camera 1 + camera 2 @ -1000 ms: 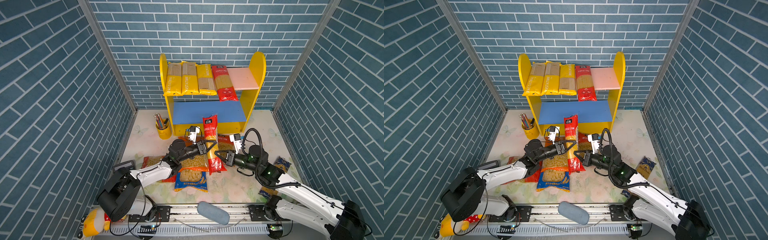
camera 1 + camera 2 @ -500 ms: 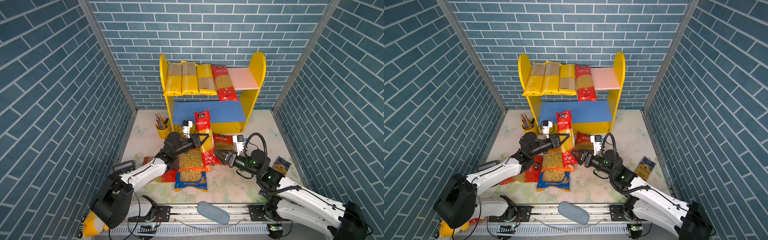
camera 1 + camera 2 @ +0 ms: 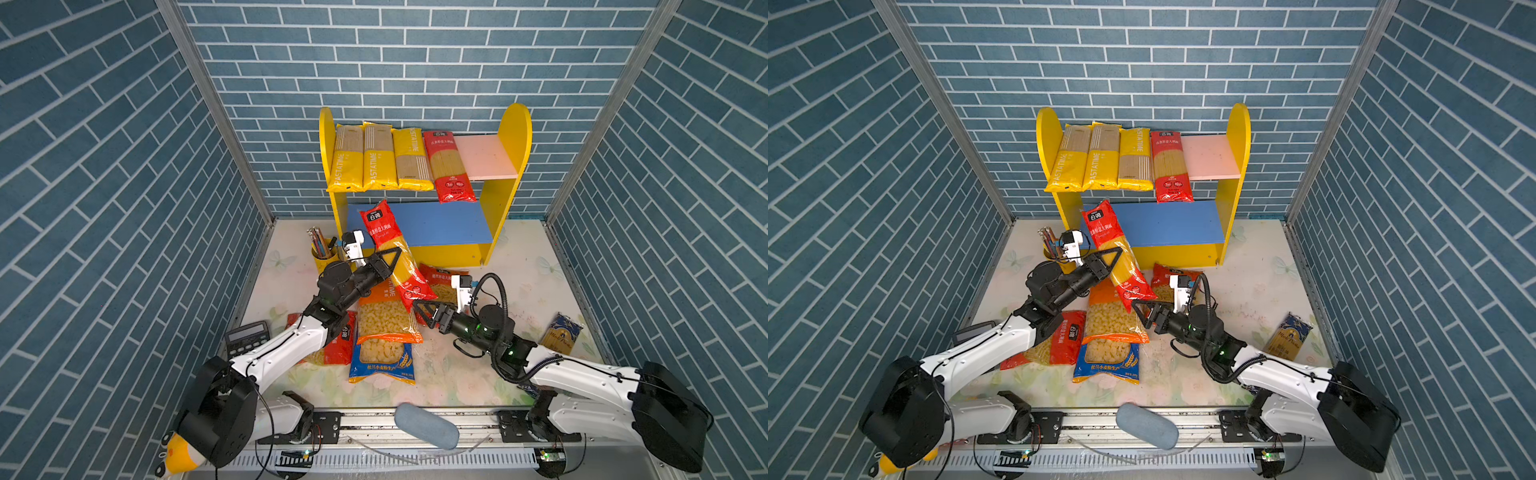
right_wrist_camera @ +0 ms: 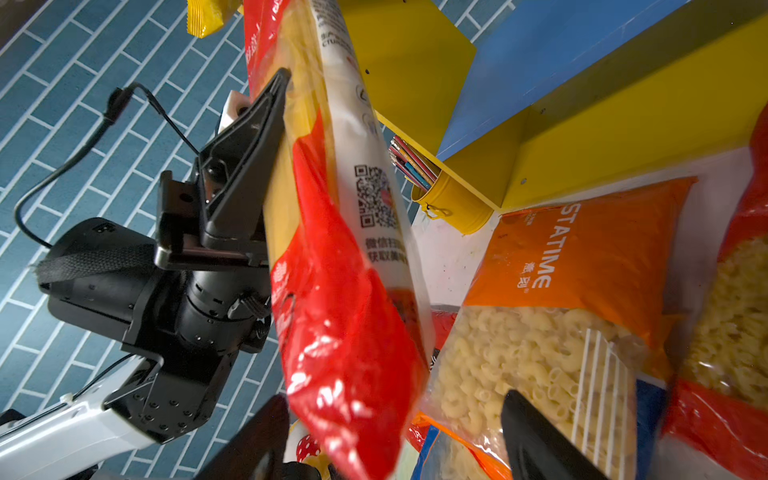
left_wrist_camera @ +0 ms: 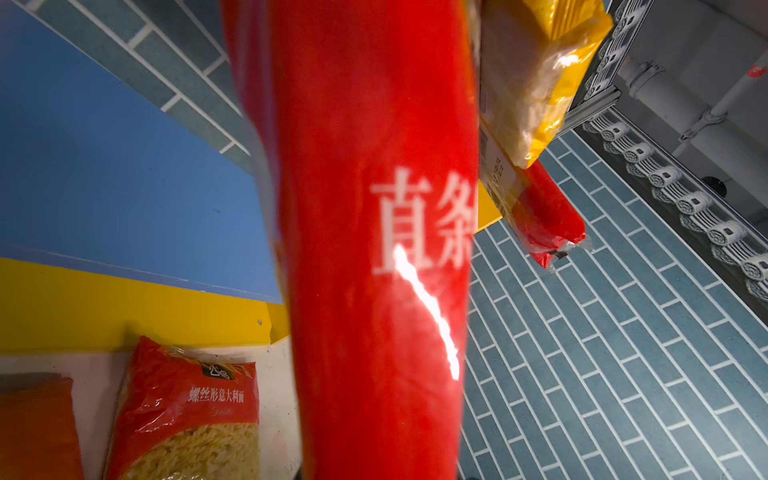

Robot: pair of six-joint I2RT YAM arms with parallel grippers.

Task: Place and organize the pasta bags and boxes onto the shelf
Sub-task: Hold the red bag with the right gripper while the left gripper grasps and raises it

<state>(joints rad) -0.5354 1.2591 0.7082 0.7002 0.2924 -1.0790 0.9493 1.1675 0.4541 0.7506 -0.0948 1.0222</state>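
the red spaghetti pack [image 3: 379,226] is held tilted before the shelf [image 3: 515,137], pinched by the left gripper [image 3: 394,258], one finger hidden behind it. the right gripper [image 3: 419,312] is spread wide, empty, farther out.

Shelf [image 3: 515,137] at back centre, against rear wall. Upper board [image 3: 484,156]: three PASTATIME spaghetti packs [image 3: 378,160] side by side at left, fourth spaghetti pack [image 3: 446,166] just right of them. Pencil cup [image 3: 324,259] on tabletop [image 3: 528,274], just left of shelf foot. Tilted spaghetti pack [image 3: 380,226] in left gripper [image 3: 395,257] — top end over left part of lower board [image 3: 444,226], bottom end above macaroni bags. Fusilli bag [image 3: 440,280] before shelf. PASTATIME macaroni bag [image 3: 384,316] overlaps second macaroni bag [image 3: 382,361] nearer front; third bag [image 3: 340,345] left of them, under left arm. Calculator [image 3: 247,334] far left front — lone spaghetti pack [image 3: 561,334] far right.
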